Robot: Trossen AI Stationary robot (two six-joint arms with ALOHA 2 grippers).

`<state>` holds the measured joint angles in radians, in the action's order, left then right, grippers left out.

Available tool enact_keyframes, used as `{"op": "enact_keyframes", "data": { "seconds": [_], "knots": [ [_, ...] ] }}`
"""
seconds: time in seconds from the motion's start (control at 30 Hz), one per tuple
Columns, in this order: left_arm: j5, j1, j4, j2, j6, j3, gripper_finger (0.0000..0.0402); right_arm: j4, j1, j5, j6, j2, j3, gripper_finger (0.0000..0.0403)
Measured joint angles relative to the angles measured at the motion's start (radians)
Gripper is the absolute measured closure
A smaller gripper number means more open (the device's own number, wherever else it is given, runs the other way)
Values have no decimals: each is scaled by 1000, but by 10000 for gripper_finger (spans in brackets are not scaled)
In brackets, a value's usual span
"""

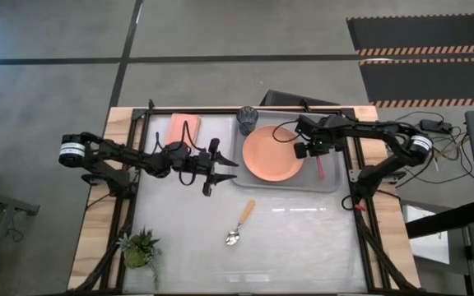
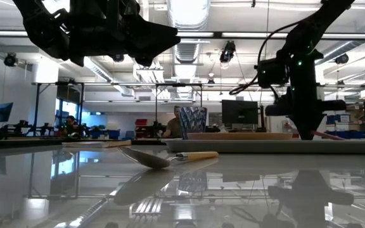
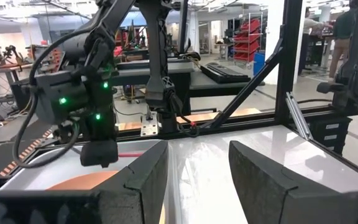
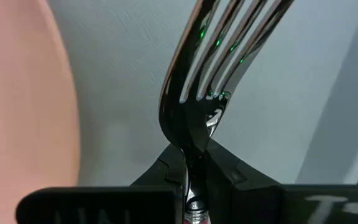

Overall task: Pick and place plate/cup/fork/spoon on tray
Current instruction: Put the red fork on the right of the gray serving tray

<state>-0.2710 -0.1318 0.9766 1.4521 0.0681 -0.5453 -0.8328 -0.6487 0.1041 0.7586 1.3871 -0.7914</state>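
While spoon lies on glossy white tabletop, workshop behind.

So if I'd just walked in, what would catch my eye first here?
Probably the salmon-orange plate sitting in the grey tray, with the right gripper beside it shut on a fork, tines pointing away from the gripper. Next, the lone spoon lying on the white table, and the left gripper open near the tray's edge.
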Motion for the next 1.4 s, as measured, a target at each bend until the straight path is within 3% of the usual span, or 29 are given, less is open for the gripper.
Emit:
{"op": "enact_keyframes", "data": {
  "seconds": [0.23,0.63,0.83,1.0,1.23,1.4],
  "knots": [
    [0,0,0,0,0,0,249,12,0,2,-9,38,0,376],
    [0,0,0,0,0,1,249,17,0,31,-40,21,0,300],
    [0,0,0,0,22,12,249,0,0,26,-96,-24,-38,283],
    [5,0,0,0,26,15,249,-11,0,17,-158,-92,-71,306],
    [24,0,0,0,27,32,249,-16,0,-8,-250,-173,-67,384],
    [42,0,0,0,27,36,249,-13,0,-8,-283,-189,-54,394]
  ]
}}
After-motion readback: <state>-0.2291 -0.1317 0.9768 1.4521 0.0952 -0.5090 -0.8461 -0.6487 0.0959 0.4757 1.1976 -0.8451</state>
